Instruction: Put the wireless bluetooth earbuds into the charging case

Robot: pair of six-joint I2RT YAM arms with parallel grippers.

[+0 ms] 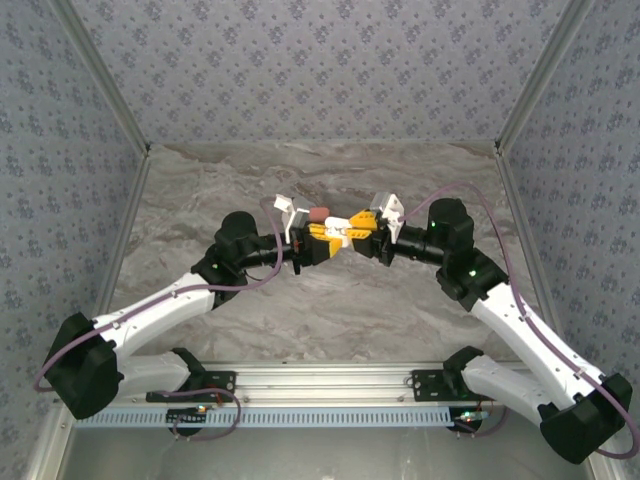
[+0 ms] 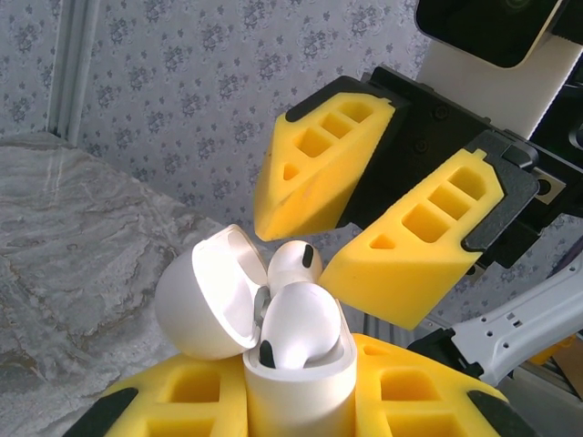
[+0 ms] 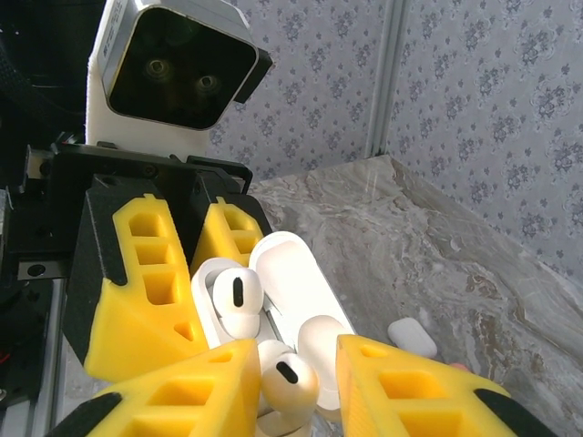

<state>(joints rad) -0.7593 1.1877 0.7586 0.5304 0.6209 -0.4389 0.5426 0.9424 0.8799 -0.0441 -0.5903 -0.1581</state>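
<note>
Left gripper [image 2: 301,405] is clamped tight on the white charging case [image 2: 297,378], lid [image 2: 205,291] flipped open, with one white earbud [image 2: 299,323] sitting inside. Right gripper [image 3: 296,391] has its jaws parted around a second earbud [image 3: 287,382], right at the case's open mouth, with a gap showing on one side.

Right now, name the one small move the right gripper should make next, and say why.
Probably back the right gripper straight off. Its yellow fingers stand apart either side of a small white stemmed earbud that sits in the open glossy white charging case clamped by the left gripper, blocking the lid.
</note>
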